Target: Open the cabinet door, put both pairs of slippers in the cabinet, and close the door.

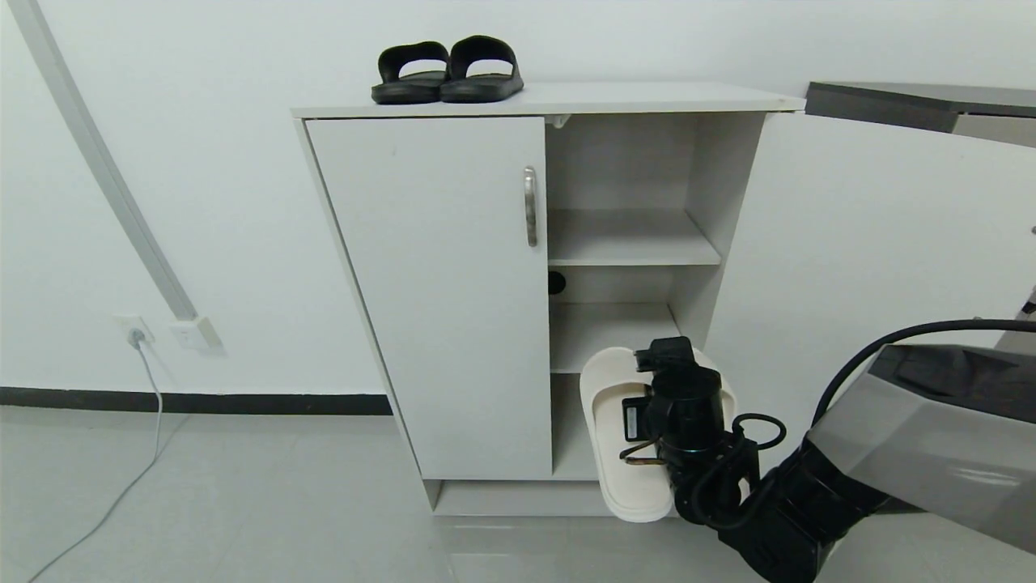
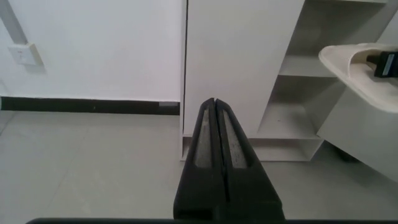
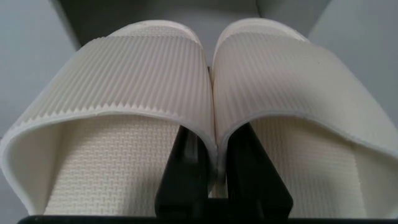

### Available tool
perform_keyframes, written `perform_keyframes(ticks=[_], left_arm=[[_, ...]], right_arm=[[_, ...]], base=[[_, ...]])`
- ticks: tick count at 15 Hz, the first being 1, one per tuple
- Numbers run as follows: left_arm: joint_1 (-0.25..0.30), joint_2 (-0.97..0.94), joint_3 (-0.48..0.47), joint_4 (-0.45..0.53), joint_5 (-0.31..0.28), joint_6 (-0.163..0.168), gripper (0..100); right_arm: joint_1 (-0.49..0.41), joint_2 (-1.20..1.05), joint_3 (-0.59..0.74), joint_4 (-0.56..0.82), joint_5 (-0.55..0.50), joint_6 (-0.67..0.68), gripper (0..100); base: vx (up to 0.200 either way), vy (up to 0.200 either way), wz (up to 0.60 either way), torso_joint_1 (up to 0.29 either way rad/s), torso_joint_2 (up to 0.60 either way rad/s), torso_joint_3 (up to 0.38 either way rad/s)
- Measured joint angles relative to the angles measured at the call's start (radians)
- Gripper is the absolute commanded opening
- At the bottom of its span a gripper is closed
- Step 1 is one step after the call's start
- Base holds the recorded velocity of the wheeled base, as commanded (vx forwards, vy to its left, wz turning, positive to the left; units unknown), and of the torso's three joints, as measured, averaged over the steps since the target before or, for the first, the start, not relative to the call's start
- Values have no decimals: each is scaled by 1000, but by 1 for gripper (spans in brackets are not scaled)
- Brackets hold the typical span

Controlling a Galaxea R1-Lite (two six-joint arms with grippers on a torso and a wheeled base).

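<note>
Clamps pair of cream ribbed foam slippers (image 3: 137,81) between right gripper (image 3: 214,177) fingers by adjoining strap edges, toes ahead of gripper at open white laminate cabinet (image 1: 429,283); judges them light, soft, squashy, best held at straps.

Bright, even indoor light leaves soft shadows inside the cabinet (image 1: 437,300) and a pale sheen on the floor (image 1: 243,502).
</note>
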Motion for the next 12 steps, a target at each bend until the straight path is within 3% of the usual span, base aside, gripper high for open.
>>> perform_keyframes(ticks=[8,12], left_arm=[[-1,0,0,-1,5,-14,0],[-1,1,0,-1,5,-13,0]], right_arm=[[0,48,-17,-11,77,-3,0],[1,88,-106,-7,79,-18,0]], base=[[0,0,0,0,0,0],[0,0,0,0,0,0]])
